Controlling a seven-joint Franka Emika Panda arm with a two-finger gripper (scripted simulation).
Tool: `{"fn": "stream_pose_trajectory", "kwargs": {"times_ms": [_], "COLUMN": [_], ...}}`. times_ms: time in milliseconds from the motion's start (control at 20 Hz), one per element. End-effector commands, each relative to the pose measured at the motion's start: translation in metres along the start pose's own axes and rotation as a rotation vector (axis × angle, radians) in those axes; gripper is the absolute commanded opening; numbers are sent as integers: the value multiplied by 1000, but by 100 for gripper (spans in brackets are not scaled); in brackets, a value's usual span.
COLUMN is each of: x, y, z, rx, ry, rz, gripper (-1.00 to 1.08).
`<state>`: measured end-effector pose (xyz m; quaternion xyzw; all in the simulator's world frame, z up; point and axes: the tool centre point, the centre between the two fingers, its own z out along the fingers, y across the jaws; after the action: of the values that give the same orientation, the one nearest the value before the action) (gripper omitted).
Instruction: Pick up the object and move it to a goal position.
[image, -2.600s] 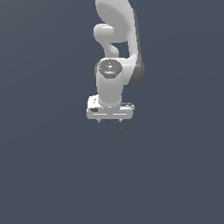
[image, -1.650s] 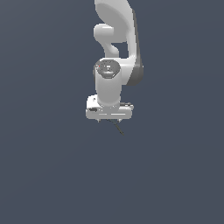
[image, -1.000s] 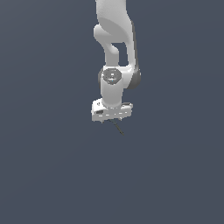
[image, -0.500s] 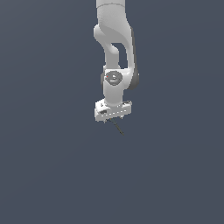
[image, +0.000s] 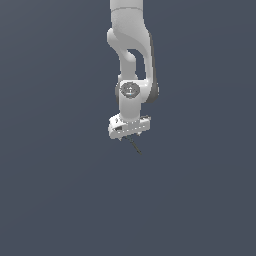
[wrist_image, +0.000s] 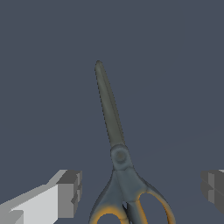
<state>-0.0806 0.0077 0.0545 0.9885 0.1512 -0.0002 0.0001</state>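
Now | tool (wrist_image: 135, 192) fingers spread wide | closed scissors (wrist_image: 114, 144) between them | floor (image: 60, 200) bare

Scissors (wrist_image: 119, 153) between spread hand (wrist_image: 140, 192) fingers, gaps either side; surrounding floor bare.

White arm (image: 131, 45) (grey finger pads (wrist_image: 70, 192)).

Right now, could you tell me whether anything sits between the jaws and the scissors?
Nothing visible does. In the wrist view the scissors lie in the open gap between the two fingers, with only bare grey floor around them.
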Motion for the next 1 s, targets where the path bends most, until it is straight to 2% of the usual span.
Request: {"fn": "stream_pose_trajectory", "kwargs": {"times_ms": [0,350,650,700,950], "x": [-1,-2,-1,-1,-1], "y": [0,-1,0,0,0], "z": [7,37,47,47,47], "rx": [0,0,0,0,0], "ry": [-1,0,0,0,0], "rz": [-1,-2,-3,-3,-3], "gripper": [100,100,100,-100,-100]}}
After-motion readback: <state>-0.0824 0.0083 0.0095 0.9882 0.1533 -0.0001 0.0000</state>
